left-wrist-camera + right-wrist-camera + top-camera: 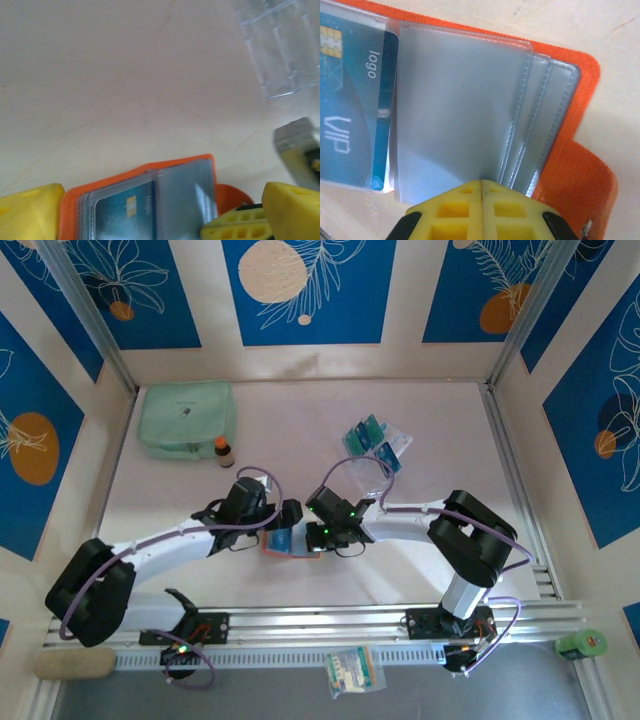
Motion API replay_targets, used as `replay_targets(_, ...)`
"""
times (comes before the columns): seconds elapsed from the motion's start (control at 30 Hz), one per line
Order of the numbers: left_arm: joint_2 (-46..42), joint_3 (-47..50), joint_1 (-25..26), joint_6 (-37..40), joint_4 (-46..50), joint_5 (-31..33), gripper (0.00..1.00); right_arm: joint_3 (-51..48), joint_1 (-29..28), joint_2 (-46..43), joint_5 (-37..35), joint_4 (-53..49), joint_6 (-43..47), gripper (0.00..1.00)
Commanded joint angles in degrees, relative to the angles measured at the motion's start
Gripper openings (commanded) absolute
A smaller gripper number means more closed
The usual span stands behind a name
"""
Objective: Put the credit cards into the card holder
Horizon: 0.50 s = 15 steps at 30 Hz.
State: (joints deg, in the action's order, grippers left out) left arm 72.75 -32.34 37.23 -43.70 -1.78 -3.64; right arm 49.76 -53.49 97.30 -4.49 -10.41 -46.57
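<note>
Right wrist: right pincer (481, 192) pinching card holder (585, 165) sleeve; blue card (350, 100) pocketed.

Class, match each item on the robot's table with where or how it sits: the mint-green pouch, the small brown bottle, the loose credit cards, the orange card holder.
Items
1. mint-green pouch
2. brown bottle
3. loose credit cards
4. card holder

Places or states
A. lying open near the middle
B. in the far-left corner
C. on the far side, right of centre
D. standing upright just right of the pouch

Pairs: 1-B, 2-D, 3-C, 4-A
</note>
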Motion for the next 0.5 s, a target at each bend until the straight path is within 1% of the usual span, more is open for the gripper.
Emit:
replay_targets(0.0, -1.8, 1.9, -0.1, -2.7, -3.9, -2.4, 1.0, -0.9, 0.2, 1.4, -0.9, -4.6, -0.1, 0.0)
replay_targets(0.2, -2.0, 3.4, -0.2, -4.4, -7.2, -4.2, 1.0, 1.7, 0.9, 0.3, -0.3, -6.1, 1.2, 0.0)
replay_targets(0.47, -2.9, 3.3, -0.2, -4.3, -6.8, -3.8, 1.0, 4.2, 2.3, -6.5, -1.0, -9.5, 3.2, 0.0)
